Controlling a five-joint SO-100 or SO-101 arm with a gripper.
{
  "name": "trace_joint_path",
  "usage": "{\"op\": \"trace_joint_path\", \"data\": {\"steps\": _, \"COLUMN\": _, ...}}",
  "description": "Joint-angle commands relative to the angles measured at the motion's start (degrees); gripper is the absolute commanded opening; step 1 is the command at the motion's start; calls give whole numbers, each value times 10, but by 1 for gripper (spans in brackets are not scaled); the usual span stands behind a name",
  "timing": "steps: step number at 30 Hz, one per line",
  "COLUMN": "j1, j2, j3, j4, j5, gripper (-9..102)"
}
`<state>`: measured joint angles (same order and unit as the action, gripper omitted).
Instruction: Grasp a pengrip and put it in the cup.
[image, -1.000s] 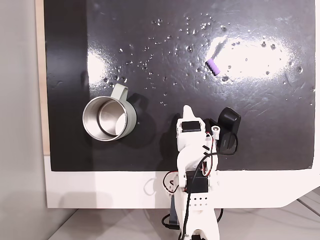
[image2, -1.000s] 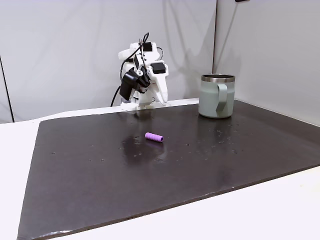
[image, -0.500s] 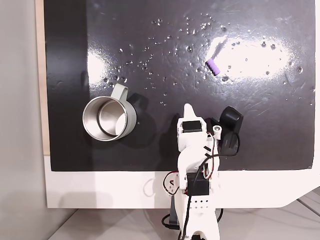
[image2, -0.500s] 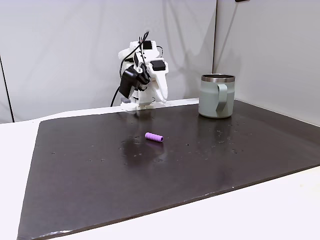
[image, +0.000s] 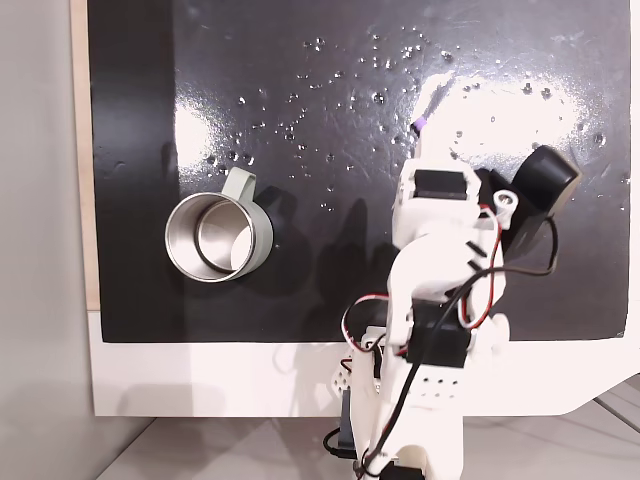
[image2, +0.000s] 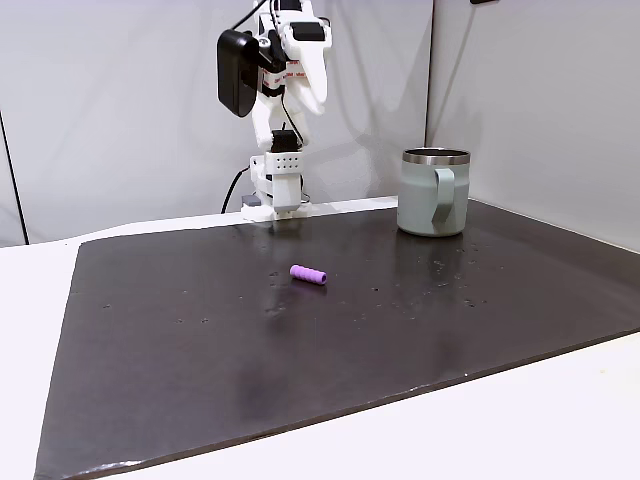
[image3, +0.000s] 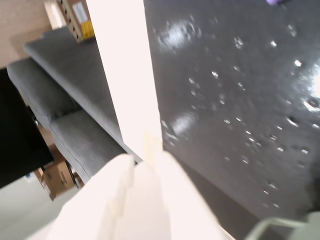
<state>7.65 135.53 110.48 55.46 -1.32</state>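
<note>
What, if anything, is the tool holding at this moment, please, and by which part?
Nothing is held. The tool is raised high above the mat, while the purple grip lies on the mat, apart from it.

One fixed view looks straight down from high above the black mat (image: 300, 150), with the arm's base at its lower edge. Another fixed view sits low at the opposite side of the table, facing across the mat (image2: 350, 340) toward the arm and the wall behind — a wide shot. Both take in the cup (image: 218, 237) (image2: 434, 192). The wrist view rides close, tilted, looking down over the mat (image3: 240, 100) and its white border.
</note>
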Motion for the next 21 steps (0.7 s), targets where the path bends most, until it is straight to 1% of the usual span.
{"op": "trace_joint_path", "data": {"steps": 1, "j1": 31, "j2": -99, "j3": -137, "j4": 6, "j5": -6, "gripper": 0}}
{"op": "trace_joint_path", "data": {"steps": 10, "j1": 100, "j2": -273, "j3": -216, "j4": 8, "j5": 18, "gripper": 0}}
{"op": "trace_joint_path", "data": {"steps": 12, "j1": 108, "j2": -319, "j3": -251, "j4": 26, "j5": 28, "gripper": 0}}
{"op": "trace_joint_path", "data": {"steps": 17, "j1": 120, "j2": -446, "j3": -364, "j4": 103, "j5": 31, "gripper": 0}}
{"op": "trace_joint_path", "data": {"steps": 21, "j1": 131, "j2": -514, "j3": -400, "j4": 111, "j5": 31, "gripper": 0}}
